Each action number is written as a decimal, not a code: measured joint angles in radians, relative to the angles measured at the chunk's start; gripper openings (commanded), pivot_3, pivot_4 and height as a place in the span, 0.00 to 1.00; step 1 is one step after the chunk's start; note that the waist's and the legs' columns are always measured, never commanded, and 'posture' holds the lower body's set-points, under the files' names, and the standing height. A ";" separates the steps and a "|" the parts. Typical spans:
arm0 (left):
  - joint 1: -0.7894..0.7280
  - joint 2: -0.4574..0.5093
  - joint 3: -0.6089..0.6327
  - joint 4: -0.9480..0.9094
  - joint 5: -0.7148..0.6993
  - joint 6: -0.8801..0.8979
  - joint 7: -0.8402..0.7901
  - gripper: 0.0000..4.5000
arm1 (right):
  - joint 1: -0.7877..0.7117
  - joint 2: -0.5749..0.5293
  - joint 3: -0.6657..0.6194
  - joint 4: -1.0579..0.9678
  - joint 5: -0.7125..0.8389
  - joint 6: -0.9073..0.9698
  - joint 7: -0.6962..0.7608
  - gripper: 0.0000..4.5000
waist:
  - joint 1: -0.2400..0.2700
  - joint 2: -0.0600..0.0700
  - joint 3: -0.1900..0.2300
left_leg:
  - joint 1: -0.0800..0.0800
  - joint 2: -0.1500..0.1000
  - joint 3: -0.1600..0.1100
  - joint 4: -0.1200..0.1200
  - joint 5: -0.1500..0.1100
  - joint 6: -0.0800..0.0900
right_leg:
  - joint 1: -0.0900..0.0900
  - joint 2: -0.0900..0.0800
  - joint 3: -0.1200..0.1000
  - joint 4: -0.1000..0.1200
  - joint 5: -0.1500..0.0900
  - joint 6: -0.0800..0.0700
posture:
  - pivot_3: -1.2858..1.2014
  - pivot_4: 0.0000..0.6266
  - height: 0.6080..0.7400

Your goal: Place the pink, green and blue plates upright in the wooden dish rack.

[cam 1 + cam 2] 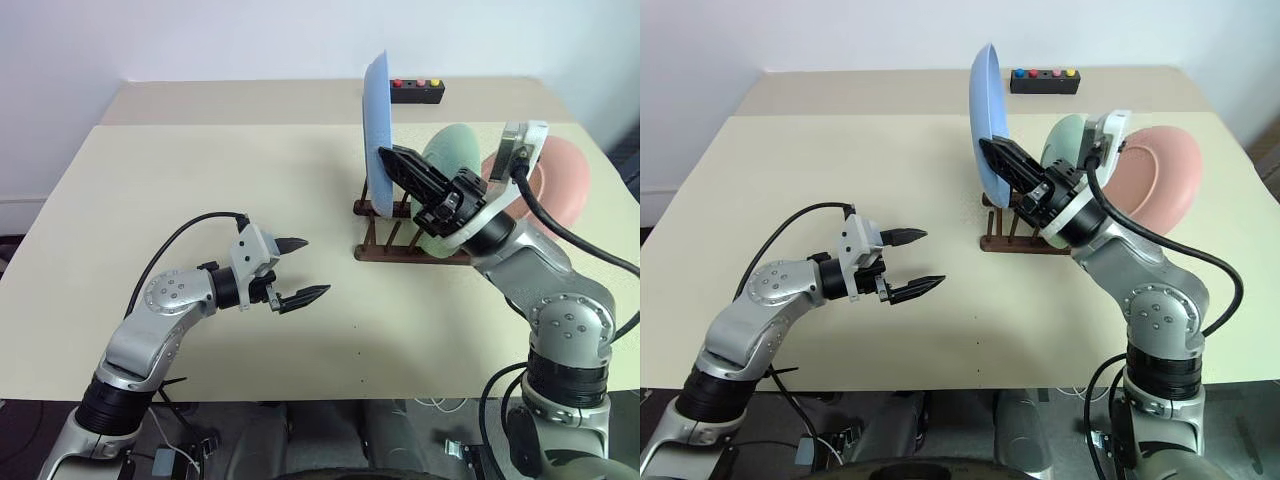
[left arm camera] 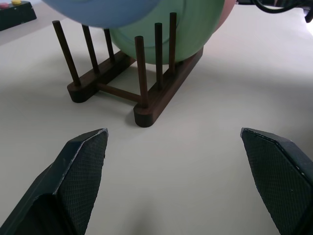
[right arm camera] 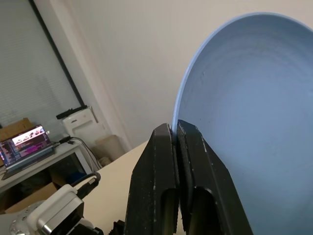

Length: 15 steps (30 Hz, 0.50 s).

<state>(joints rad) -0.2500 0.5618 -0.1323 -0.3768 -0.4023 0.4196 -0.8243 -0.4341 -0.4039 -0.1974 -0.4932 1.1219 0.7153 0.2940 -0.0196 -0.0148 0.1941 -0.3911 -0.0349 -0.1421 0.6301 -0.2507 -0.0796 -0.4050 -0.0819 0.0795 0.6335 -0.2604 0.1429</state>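
Head stereo pair, high, facing forward-down over the whole table [image 1: 200, 180], both eyes sharing the wooden dish rack [image 1: 405, 240]; left wrist camera, low and close, facing that rack; right wrist camera, close against the blue plate [image 3: 254, 98].

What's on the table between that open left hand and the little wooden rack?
Nothing: in the left wrist view, only bare tabletop lies between the left hand and the wooden rack.

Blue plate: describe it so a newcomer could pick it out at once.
On the beige table stands a wooden dish rack with a green plate and a pink plate in it. The blue plate is held upright over the rack's near-left end, its rim pinched by the right gripper; it is the only plate gripped.
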 measured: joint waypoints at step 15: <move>0.000 0.000 0.001 0.000 0.000 0.000 0.003 0.99 | 0.056 0.009 -0.013 0.019 0.082 0.000 -0.055 0.00 | 0.000 0.000 0.000 | 0.000 0.000 0.000 0.000 0.000 0.000 | 0.000 0.000 0.000 0.000 0.000 0.000 | 0.52 0.24 1.00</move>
<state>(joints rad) -0.2501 0.5617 -0.1309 -0.3768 -0.4022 0.4195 -0.8209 -0.3780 -0.3948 -0.2107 -0.4738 1.2037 0.7150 0.2388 -0.0194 -0.0148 0.1941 -0.3911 -0.0349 -0.1421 0.6300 -0.2507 -0.0796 -0.4049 -0.0819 0.0795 0.6334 -0.2604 0.1429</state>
